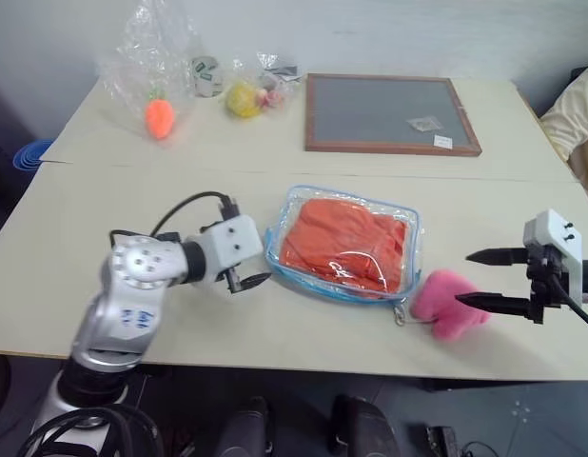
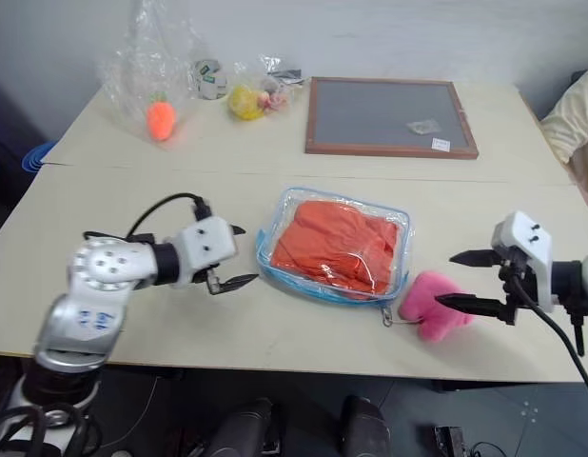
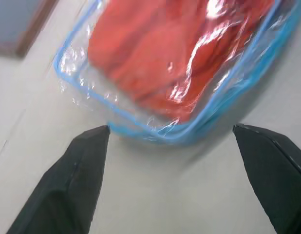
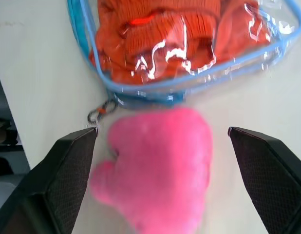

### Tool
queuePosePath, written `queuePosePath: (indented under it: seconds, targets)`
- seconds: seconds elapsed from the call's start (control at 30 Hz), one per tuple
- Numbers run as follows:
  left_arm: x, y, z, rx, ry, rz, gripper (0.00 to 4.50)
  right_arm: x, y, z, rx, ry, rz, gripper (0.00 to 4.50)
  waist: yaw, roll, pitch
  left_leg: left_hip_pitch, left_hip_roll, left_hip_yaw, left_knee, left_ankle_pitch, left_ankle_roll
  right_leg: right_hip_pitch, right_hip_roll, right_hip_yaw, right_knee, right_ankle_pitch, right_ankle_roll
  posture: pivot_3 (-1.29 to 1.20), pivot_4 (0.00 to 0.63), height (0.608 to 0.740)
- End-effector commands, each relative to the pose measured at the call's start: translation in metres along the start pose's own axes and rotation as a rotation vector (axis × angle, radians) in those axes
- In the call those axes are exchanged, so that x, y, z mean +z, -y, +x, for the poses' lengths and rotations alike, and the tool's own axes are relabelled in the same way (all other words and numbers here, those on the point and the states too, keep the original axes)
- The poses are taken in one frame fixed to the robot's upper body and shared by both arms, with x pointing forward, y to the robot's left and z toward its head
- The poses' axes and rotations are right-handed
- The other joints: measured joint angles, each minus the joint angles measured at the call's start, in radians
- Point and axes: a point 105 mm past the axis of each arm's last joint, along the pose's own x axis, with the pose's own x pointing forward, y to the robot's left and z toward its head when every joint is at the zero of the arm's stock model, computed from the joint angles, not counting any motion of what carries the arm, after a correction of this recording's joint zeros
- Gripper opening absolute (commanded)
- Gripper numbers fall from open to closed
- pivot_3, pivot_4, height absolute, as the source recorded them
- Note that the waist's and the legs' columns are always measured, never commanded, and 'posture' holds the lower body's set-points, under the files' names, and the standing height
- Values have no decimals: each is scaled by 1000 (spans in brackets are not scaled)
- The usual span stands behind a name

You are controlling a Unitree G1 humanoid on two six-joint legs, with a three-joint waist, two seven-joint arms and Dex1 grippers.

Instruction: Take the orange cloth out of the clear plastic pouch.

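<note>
Beige table (image 1: 75,276) against a pale wall (image 1: 418,33) holds a framed board (image 1: 389,114).

text: none legible | labels: none | signs: none

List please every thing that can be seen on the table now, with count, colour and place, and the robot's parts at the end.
clear plastic pouch: 1, transparent with light-blue edging, middle of the near table, lying flat.
orange cloth: 1, orange-red, inside the pouch.
zipper pull: 1, metal, at the pouch's near corner beside the plush.
pink plush: 1, pink, just right of the pouch.
framed board: 1, grey with brown frame, far table.
carrot toy: 1, orange, in a crinkly clear bag, far left.
yellow toy: 1, yellow, in another clear bag, far middle.
left gripper: 1, black fingers, open, left of the pouch.
right gripper: 1, black fingers, open, right of the plush.
</note>
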Motion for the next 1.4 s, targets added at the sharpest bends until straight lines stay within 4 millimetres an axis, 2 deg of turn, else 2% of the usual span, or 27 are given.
queuePosePath:
  seconds: [0.03,0.13,0.23,0.33,0.6,0.7,0.73,0.8,0.87,0.97,1.1,1.2,1.3,1.4]
  targets:
    - [9,18,-32,-143,59,-34,4131,-8,6,-15,-42,-36,4,4500,-4,0,0,1,0,0,0,0,0,0,0,0,0,0,0,0,150,740]
    - [6,27,-53,-248,54,-75,4131,-22,4,-12,-40,-54,35,4500,-3,0,0,1,1,0,0,0,-1,1,1,0,1,0,0,0,150,740]
    - [7,28,-63,-290,58,-83,4131,-28,1,0,-32,-32,85,4500,0,0,0,2,0,0,2,0,-1,2,1,1,1,0,0,0,150,740]
    - [13,25,-62,-283,79,-72,4157,-35,-3,15,-28,-12,111,3957,3,0,0,2,0,-2,3,0,-1,3,0,0,1,0,0,0,150,740]
    - [14,18,-57,-238,84,-47,4157,-33,-5,24,-39,55,156,1158,0,0,0,2,0,-1,3,0,-1,2,0,0,2,0,0,0,150,740]
    - [17,15,-58,-229,98,-49,4157,-20,-1,15,-43,102,132,182,-1,0,0,2,0,-1,3,0,-1,2,0,0,2,0,0,0,150,740]
    - [18,14,-59,-228,100,-50,4157,-12,1,11,-40,130,123,15,-1,0,0,1,0,-1,3,0,-1,2,0,0,2,0,0,0,150,740]
    - [17,11,-59,-221,96,-43,4157,11,3,3,-29,206,72,15,-1,1,0,1,0,-1,3,0,-1,2,0,0,2,0,0,0,150,740]
    - [17,8,-59,-206,91,-30,4157,44,-1,-2,25,326,29,15,-1,1,0,2,0,-1,3,0,-1,2,0,0,2,0,0,0,150,740]
    - [17,5,-58,-200,93,-20,4157,61,-11,1,111,352,-35,15,-2,1,0,2,1,-1,3,0,-1,2,1,0,2,0,0,0,150,740]
    - [18,2,-56,-201,95,-4,4157,63,-39,23,289,238,-207,15,0,1,0,1,0,-1,3,-1,-1,2,1,0,0,0,0,0,150,740]
    - [18,0,-54,-207,93,10,4157,63,-61,55,413,146,-433,15,-3,1,0,1,0,-1,3,-1,-1,2,1,1,1,0,0,0,150,740]
    - [18,-2,-50,-204,97,20,4157,66,-69,89,411,114,-610,15,-6,1,0,1,0,0,3,-1,-2,0,1,1,2,0,0,0,150,740]
    - [19,-1,-45,-205,104,22,4157,71,-75,115,401,138,-698,15,-6,1,0,0,0,1,3,-1,-2,-1,1,1,2,0,0,0,150,740]
